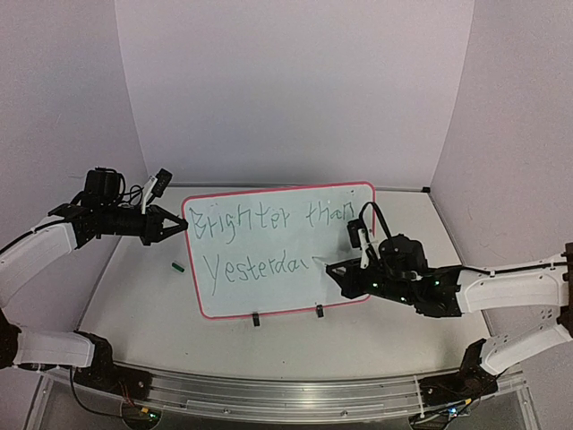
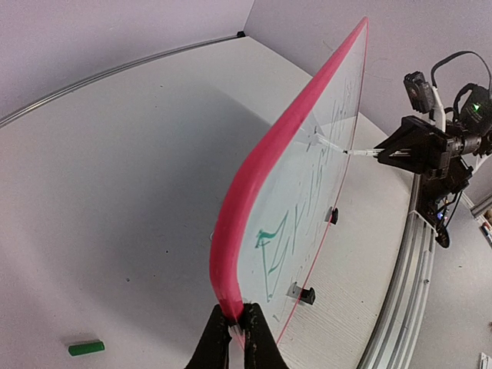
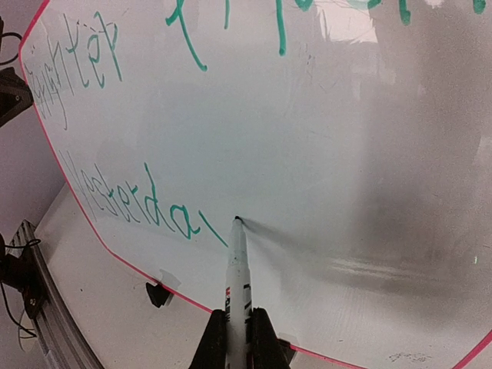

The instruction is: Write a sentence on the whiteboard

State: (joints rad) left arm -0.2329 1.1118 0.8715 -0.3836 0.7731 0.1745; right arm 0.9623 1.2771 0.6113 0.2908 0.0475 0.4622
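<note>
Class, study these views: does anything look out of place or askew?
A small green piece, likely a cap, lies loose on the table left of the whiteboard, which stands on edge, pinched by the left gripper.

My whiteboard [image 3: 346,138] is smooth and glossy (glare all over it), pink frame [image 2: 227,254] looks like plastic, my marker [image 3: 237,269] is shiny plastic, tabletop [image 2: 115,177] is matt.

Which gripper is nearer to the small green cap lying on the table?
Left. The left gripper clamps the whiteboard edge, with the green cap close beside it on the table; the right gripper, holding a marker, is across the board.
</note>
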